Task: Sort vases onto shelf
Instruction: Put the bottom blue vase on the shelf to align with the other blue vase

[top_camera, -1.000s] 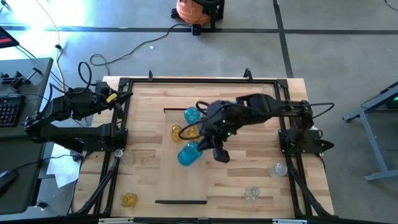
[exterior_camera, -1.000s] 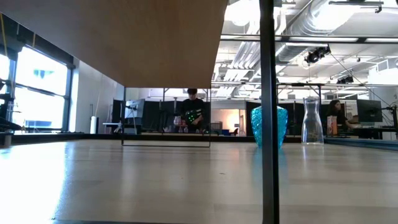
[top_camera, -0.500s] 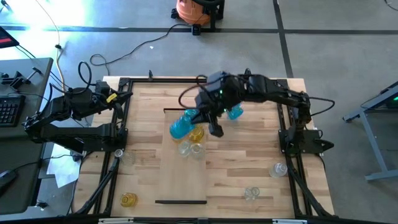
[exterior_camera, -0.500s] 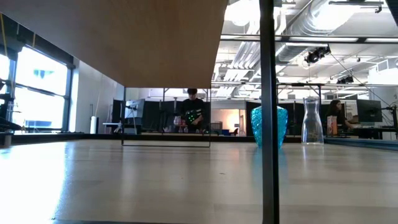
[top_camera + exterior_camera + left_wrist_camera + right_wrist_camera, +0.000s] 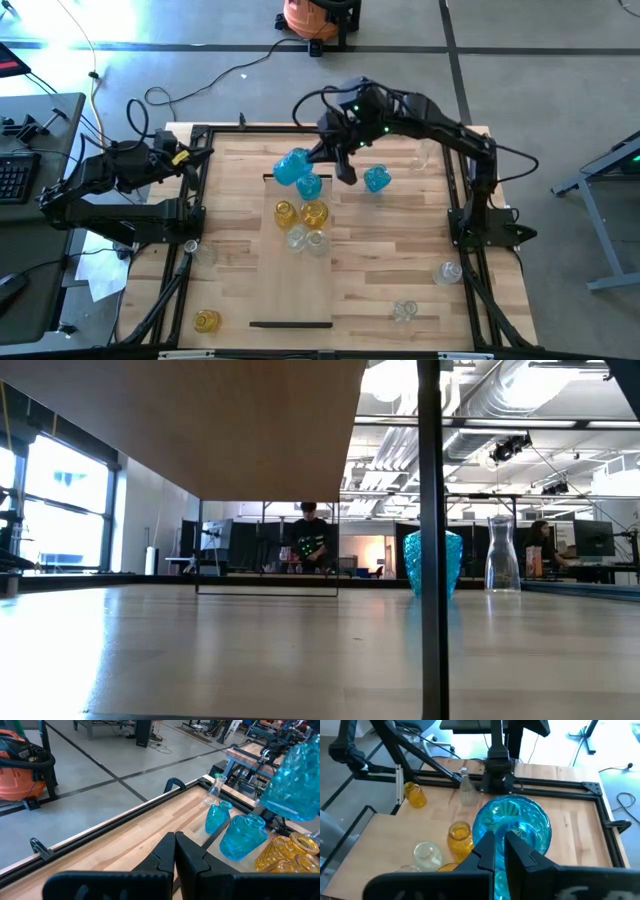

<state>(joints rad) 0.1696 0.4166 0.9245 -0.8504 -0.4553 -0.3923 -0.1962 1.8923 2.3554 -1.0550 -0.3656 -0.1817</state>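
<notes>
**Right gripper holds a blue vase over the far end of the shelf**

From above I see my right gripper [image 5: 322, 160] reaching across the counter [image 5: 400, 250] toward its far side. Its fingers [image 5: 485, 851] are closed on the rim of a large blue vase [image 5: 291, 167], which hangs tilted in the air, its wide mouth facing the right wrist camera. The held vase sits above the far end of the shelf [image 5: 290, 290], the pale panel lying down the middle of the counter.

Just beneath it on the shelf stands a second blue vase [image 5: 308, 186]. A third blue vase [image 5: 376, 180] stands off the shelf, to the right of the gripper. Nearer the middle of the shelf are two yellow vases [image 5: 299, 213] side by side, with two clear vases [image 5: 306, 240] just in front of them, all close together.

Other vases remain scattered on the counter: a yellow one [image 5: 206, 321] at the near left corner, a clear one [image 5: 404, 311] near the front right, another clear one [image 5: 449, 271] by the right frame, and a tall clear one [image 5: 421, 155] near the far right edge.

My left gripper [image 5: 198, 153] waits at the far left edge of the counter, well apart from the vases. In its wrist view the fingers [image 5: 162, 860] are pressed together, holding nothing.

The low view shows only a blue vase [image 5: 432, 563] and a tall clear vase [image 5: 502, 556] standing upright.
</notes>
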